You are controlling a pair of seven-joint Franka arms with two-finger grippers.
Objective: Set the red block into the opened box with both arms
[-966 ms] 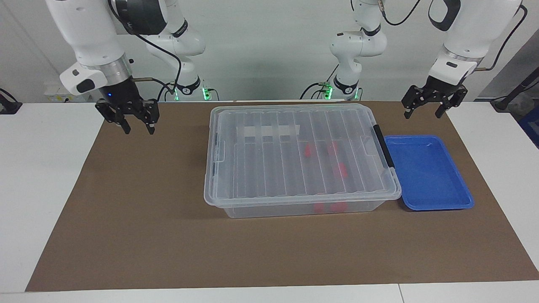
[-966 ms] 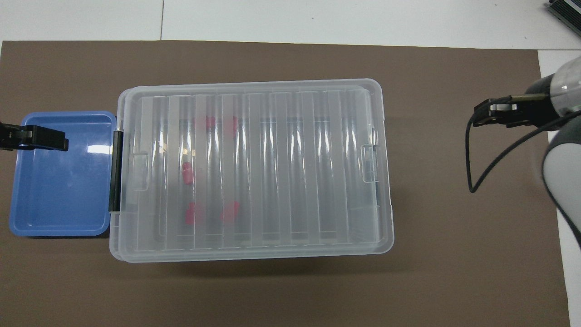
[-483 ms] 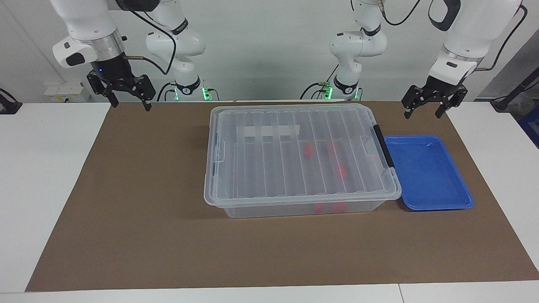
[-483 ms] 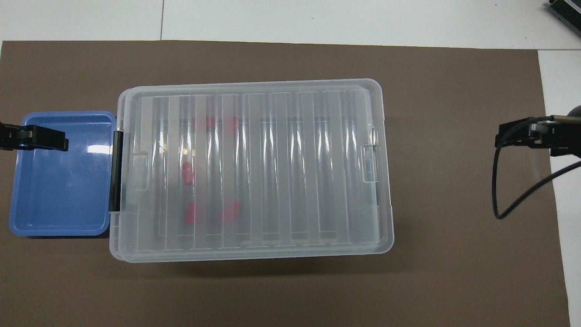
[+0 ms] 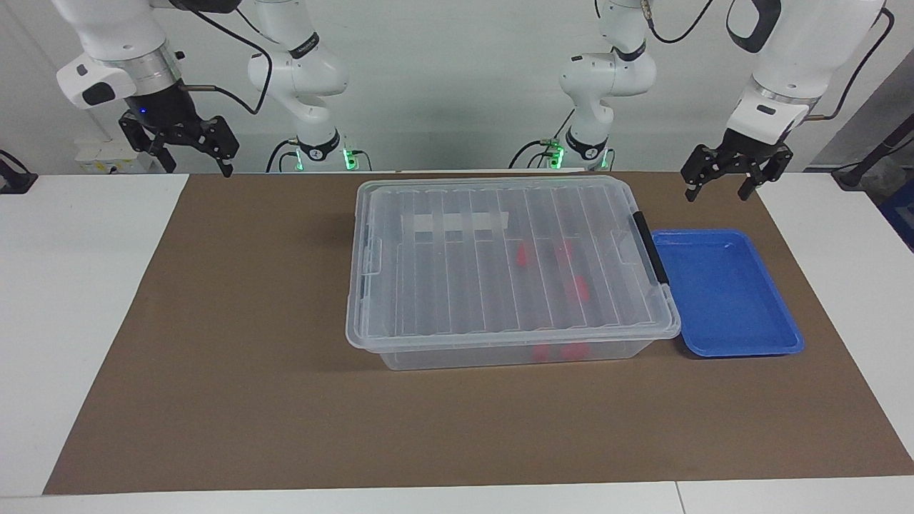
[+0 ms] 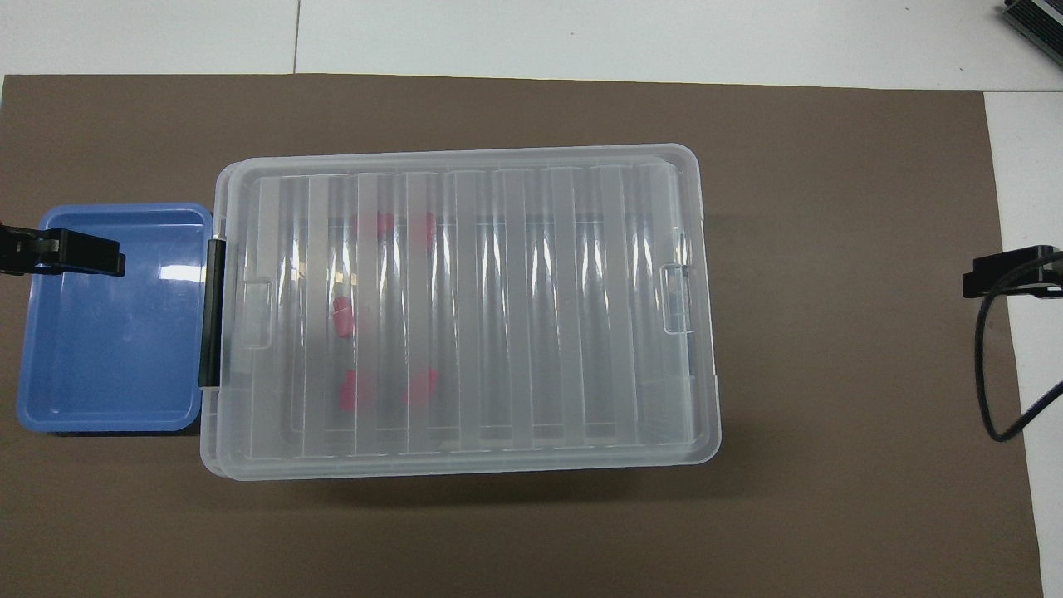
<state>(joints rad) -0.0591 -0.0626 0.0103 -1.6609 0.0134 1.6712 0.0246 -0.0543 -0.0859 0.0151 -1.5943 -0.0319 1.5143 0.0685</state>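
Note:
The box (image 5: 443,285) (image 6: 540,316) is a clear bin in the middle of the brown mat, with its ribbed lid lying on it. Through the lid I see several red blocks (image 5: 577,289) (image 6: 342,318) inside, at the end with the black handle (image 5: 650,246). My left gripper (image 5: 715,191) (image 6: 83,253) hangs open and holds nothing, in the air over the left arm's end of the mat by the blue tray. My right gripper (image 5: 198,165) (image 6: 1009,274) is raised over the middle of the mat's edge at the right arm's end, open with nothing in it.
A shallow blue tray (image 5: 728,293) (image 6: 108,332) with nothing in it lies against the box's handle end. The brown mat (image 5: 250,357) covers most of the white table. A black cable (image 6: 988,365) hangs from the right arm.
My right gripper has risen and drawn away from the box to the middle of the mat's edge at its own end. The left gripper, box and tray have not moved.

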